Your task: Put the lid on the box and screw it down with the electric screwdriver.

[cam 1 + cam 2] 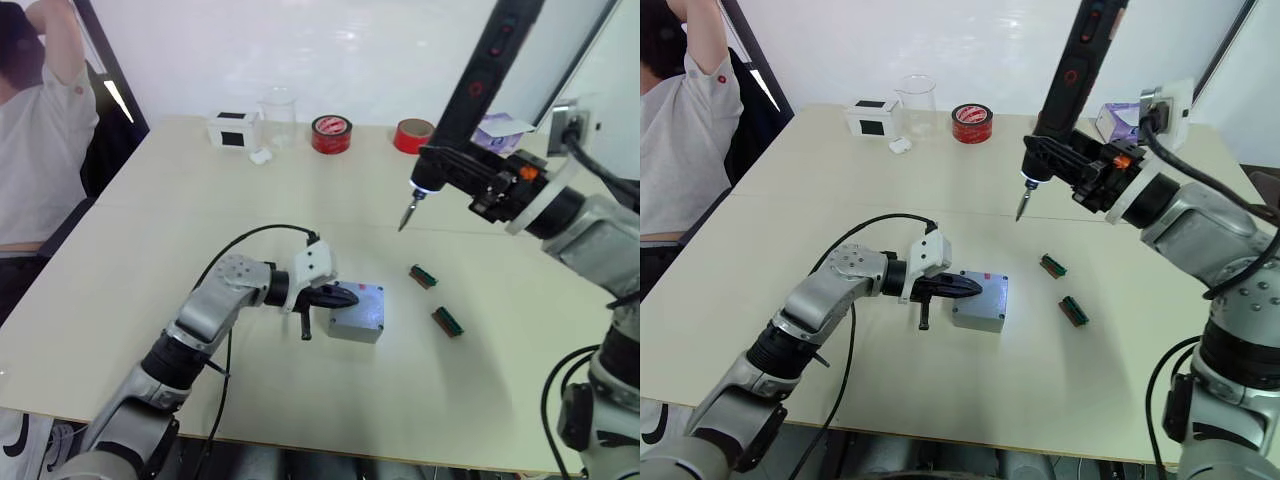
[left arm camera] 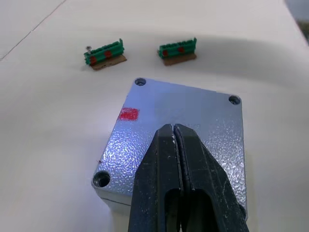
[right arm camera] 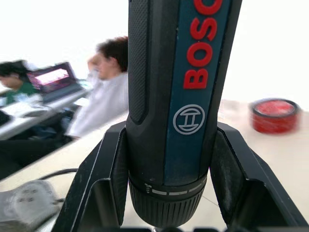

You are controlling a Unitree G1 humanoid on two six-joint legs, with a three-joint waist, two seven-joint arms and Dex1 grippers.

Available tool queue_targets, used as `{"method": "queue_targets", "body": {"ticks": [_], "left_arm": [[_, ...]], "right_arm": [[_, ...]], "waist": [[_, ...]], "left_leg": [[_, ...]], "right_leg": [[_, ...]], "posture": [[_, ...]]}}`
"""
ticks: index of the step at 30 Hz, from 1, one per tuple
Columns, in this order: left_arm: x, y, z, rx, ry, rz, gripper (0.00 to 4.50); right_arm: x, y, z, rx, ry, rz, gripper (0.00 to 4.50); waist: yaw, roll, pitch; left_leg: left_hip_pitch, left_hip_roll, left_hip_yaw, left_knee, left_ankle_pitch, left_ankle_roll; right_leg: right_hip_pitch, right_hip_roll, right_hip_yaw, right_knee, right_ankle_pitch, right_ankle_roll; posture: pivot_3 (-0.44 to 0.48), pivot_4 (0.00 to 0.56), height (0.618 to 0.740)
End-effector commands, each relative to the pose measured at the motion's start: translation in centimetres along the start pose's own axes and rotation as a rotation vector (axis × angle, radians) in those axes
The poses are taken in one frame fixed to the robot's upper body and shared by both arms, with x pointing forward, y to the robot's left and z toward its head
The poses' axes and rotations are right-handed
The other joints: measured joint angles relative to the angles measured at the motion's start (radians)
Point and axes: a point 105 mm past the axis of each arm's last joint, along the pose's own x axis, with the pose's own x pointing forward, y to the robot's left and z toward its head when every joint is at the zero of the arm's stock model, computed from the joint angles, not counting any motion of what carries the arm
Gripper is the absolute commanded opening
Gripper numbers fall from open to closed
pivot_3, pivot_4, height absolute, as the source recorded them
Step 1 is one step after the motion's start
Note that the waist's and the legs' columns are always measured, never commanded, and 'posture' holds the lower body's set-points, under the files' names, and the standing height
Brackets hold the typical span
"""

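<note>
From the head views, the left arm is reaching low across the table (image 1: 120, 290), its elbow bent, and the left gripper (image 1: 975, 288) is moving with fingers pinched together just above the lid (image 1: 985, 291), which is sitting on the box (image 1: 976, 316). The right arm is held high and reaching inward; the right gripper (image 1: 440, 170) is grasping the screwdriver (image 1: 480, 85) near its lower end, the tool tilted with its bit pointing down, above and beyond the box, well apart from it. Two green pieces (image 1: 447, 321) are lying below the right gripper, just past the box from the left gripper. Farther off are two tape rolls (image 1: 331, 134), a clear beaker (image 1: 278, 118) and a white-and-black box (image 1: 231, 130); a person (image 1: 40, 150) is sitting at the table's left.

The left wrist view is showing the clenched fingers (image 2: 186, 179) over the lid, its corner screw holes, and a red mark (image 2: 128, 114).

The right wrist view is showing the screwdriver's red lettering, clamped between both fingers (image 3: 244, 179).
</note>
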Motion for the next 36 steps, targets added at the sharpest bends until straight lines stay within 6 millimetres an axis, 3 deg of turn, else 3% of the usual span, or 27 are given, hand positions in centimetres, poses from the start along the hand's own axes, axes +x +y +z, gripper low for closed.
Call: {"method": "queue_targets", "body": {"ticks": [1, 5, 10, 14, 20, 27, 36], "left_arm": [[-2.6, 0.5, 5.8, -0.167, -0.280, -0.001, 0.00], [-4.5, -0.7, 6.1, -0.092, -0.183, -0.031, 0.00], [-5.7, -2.3, 6.2, -0.008, -0.082, -0.085, 0.00], [-6.4, -3.8, 4.7, 0.057, 0.043, -0.126, 0.00], [-6.6, -4.0, 3.7, 0.103, 0.106, -0.113, 0.00], [-6.4, -4.4, 3.0, 0.131, 0.130, -0.106, 0.00], [-6.7, -4.2, 2.8, 0.128, 0.134, -0.091, 0.00]], "right_arm": [[-1.3, -1.4, 2.3, 0.101, 0.024, -0.016, 1.77], [-3.7, -4.7, 1.2, 0.100, 0.267, -0.168, 1.77], [-7.5, -8.2, -2.2, 0.202, 0.595, -0.362, 1.77], [-10.3, -9.1, -5.0, 0.270, 0.793, -0.436, 1.77], [-12.6, -9.7, -7.5, 0.292, 0.951, -0.481, 1.77], [-14.6, -11.3, -9.1, 0.411, 0.994, -0.590, 1.77], [-14.9, -11.6, -10.5, 0.447, 1.056, -0.606, 1.77]], "waist": [[0.000, -0.001, 0.013], [0.000, 0.004, 0.021], [0.000, 0.005, 0.022], [0.001, 0.005, 0.024], [0.001, 0.006, 0.024], [0.000, 0.006, 0.024], [0.000, 0.006, 0.024]], "left_leg": [[-0.002, 0.000, 0.000, 0.001, 0.000, 0.000], [-0.009, 0.000, 0.001, 0.001, 0.001, 0.002], [-0.015, 0.001, 0.002, 0.000, 0.004, -0.003], [-0.015, 0.000, 0.004, 0.003, 0.002, 0.002], [-0.014, 0.001, 0.004, 0.004, 0.002, 0.001], [-0.013, 0.002, 0.005, 0.004, 0.002, 0.000], [-0.012, 0.003, 0.005, 0.004, 0.003, -0.001]], "right_leg": [[-0.001, 0.000, 0.000, 0.000, 0.001, 0.002], [-0.010, 0.003, 0.000, 0.002, 0.005, 0.009], [-0.015, 0.009, -0.002, 0.000, 0.005, 0.009], [-0.015, 0.009, 0.000, 0.000, 0.005, 0.010], [-0.015, 0.011, 0.001, 0.002, 0.006, 0.012], [-0.015, 0.013, 0.003, 0.002, 0.007, 0.013], [-0.015, 0.015, 0.005, 0.004, 0.007, 0.013]], "posture": [[0.000, 0.150, 0.740], [0.000, 0.150, 0.740], [0.000, 0.150, 0.740], [0.000, 0.150, 0.740], [0.000, 0.150, 0.740], [0.000, 0.150, 0.740], [0.000, 0.150, 0.740]]}}
